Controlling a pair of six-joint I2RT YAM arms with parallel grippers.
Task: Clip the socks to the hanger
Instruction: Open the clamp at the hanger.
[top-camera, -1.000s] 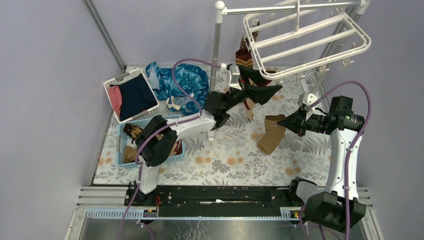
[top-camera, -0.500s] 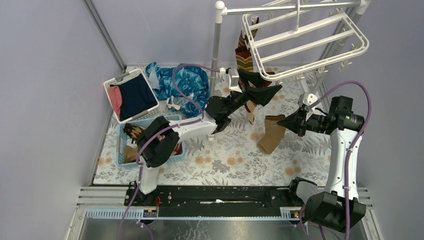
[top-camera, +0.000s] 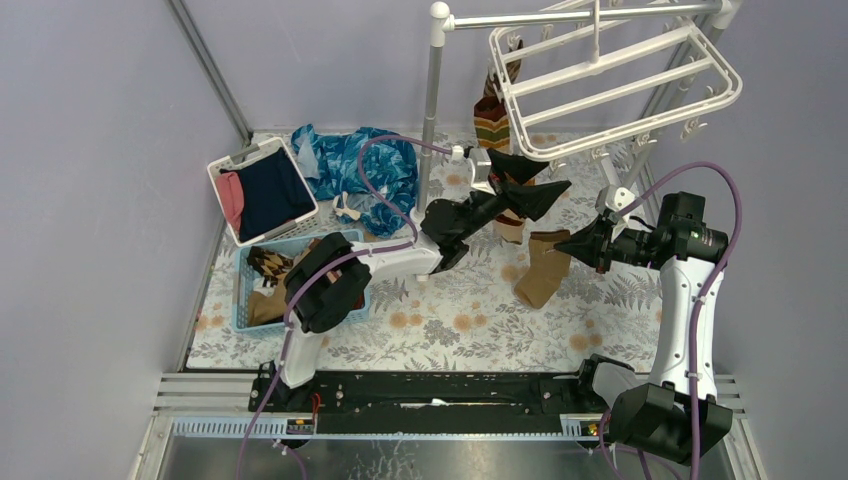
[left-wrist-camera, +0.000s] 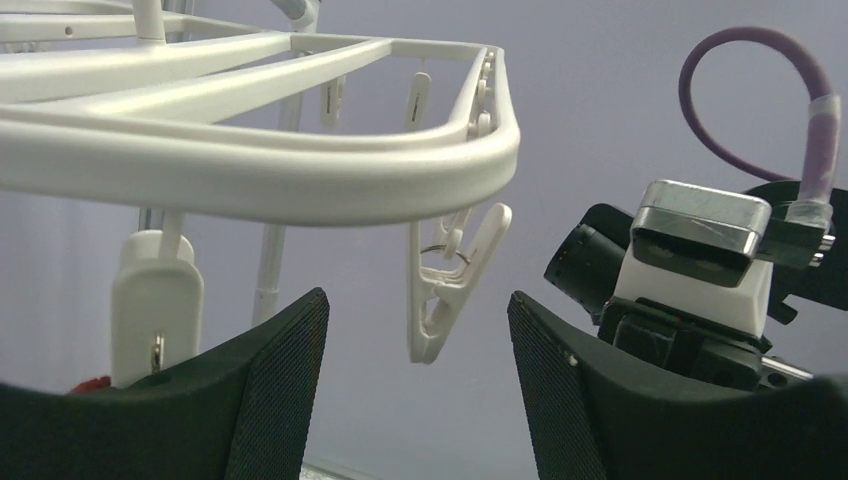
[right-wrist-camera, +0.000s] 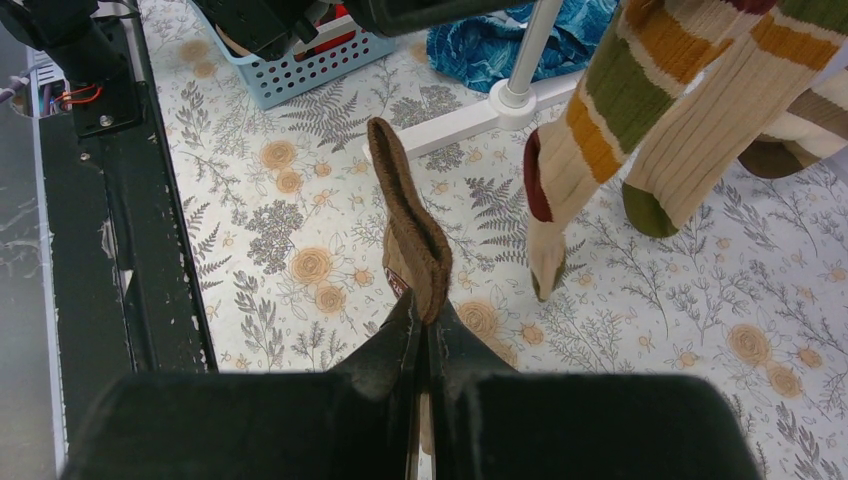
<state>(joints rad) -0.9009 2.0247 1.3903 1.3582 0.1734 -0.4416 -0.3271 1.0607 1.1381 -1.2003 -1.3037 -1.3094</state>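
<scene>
The hanger (left-wrist-camera: 300, 185) hangs just above my open left hand (left-wrist-camera: 418, 340). My right hand (right-wrist-camera: 425, 330) is clamped on a brown sock (right-wrist-camera: 410, 230). Next, I reckon: squeeze the clip (left-wrist-camera: 445, 290) between the left fingers and feed the cuff in.

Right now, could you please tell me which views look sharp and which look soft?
Top external: evenly lit and sharp throughout. Left wrist: the near hanger rail is slightly soft, the dangling clip crisper. Right wrist: the brown sock is sharp, the right claw dark and blurred.
</scene>
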